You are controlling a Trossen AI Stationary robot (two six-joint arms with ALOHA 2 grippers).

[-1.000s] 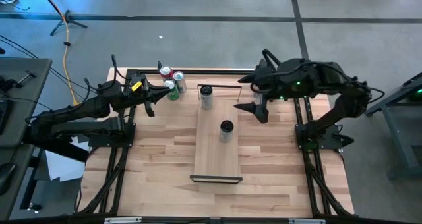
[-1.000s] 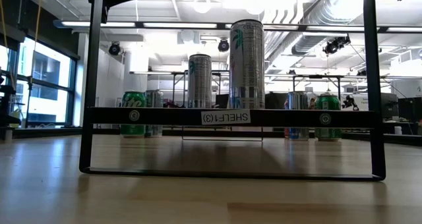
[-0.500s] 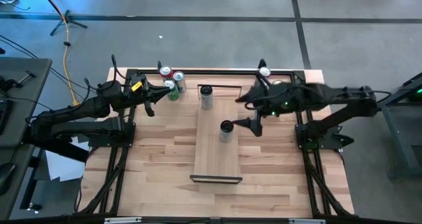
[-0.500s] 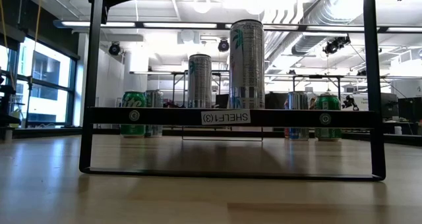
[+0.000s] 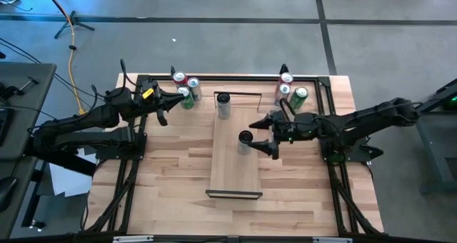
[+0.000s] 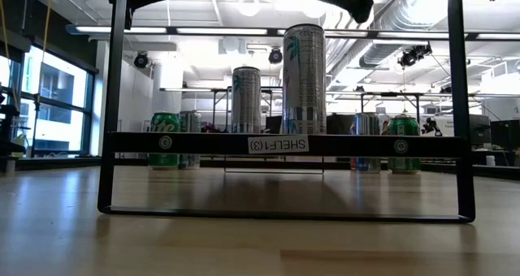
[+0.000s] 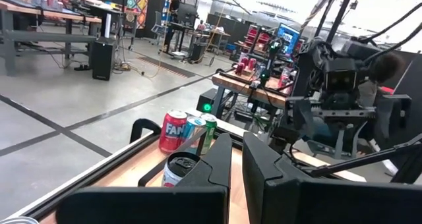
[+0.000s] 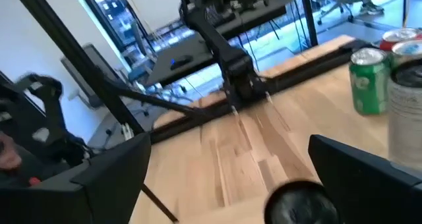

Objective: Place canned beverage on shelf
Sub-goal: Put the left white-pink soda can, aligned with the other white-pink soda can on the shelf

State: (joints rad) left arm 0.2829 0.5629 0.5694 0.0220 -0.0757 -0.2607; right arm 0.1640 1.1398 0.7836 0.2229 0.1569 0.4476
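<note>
Standing already on the shelf (image 5: 234, 168): two tall cans, the near can (image 5: 245, 141) about midway along the board, the far can (image 5: 223, 104) close to its far end. Hovering spread wide just right of the near can, gripping nothing: right claw (image 5: 261, 136). Waiting pressed together at the far left of the desk (image 5: 178, 171): left claw (image 5: 163, 110). Left unshelved on the desk: left cluster (image 5: 186, 90) and right cluster (image 5: 291, 91) at the far corners, so likely more placing ahead
</note>
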